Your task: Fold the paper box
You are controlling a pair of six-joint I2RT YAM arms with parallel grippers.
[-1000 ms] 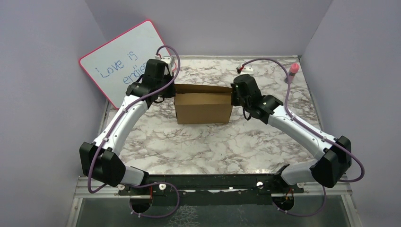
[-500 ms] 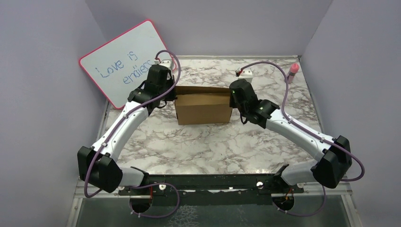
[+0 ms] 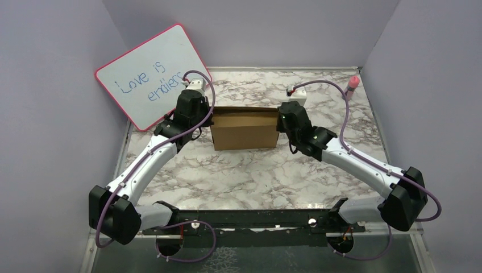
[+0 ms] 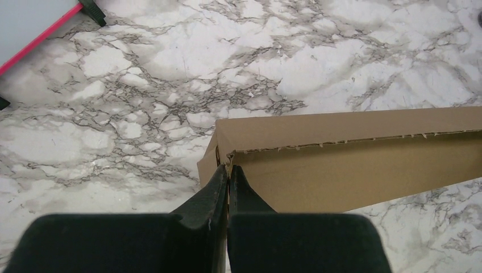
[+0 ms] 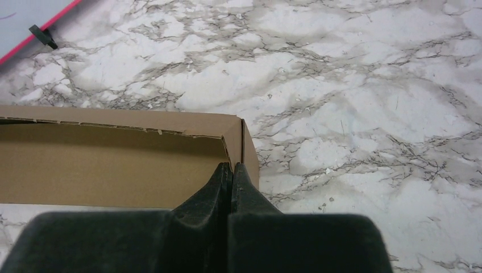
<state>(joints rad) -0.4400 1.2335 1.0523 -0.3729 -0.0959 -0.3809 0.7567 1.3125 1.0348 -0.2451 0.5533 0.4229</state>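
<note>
The paper box (image 3: pixel 244 129) is a brown cardboard box standing mid-table, its long front wall facing me. My left gripper (image 3: pixel 209 116) is shut, tips against the box's upper left corner. The left wrist view shows that gripper (image 4: pixel 228 166) meeting the torn-edged corner of the box (image 4: pixel 352 165). My right gripper (image 3: pixel 279 118) is shut at the box's upper right corner. From the right wrist, the closed gripper (image 5: pixel 232 165) touches the end wall of the box (image 5: pixel 102 165), whose inside is partly visible. I cannot tell whether any cardboard is pinched.
A pink-framed whiteboard (image 3: pixel 150 74) with blue writing leans against the left wall at the back. A pink-capped marker (image 3: pixel 353 82) stands at the far right corner. Marble tabletop (image 3: pixel 244 176) surrounds the box, with purple walls on three sides.
Both wrists have turned a little at the box's ends, with the grippers staying almost in place. The box's rear flap looks lower and flatter. The box has stayed in place.
</note>
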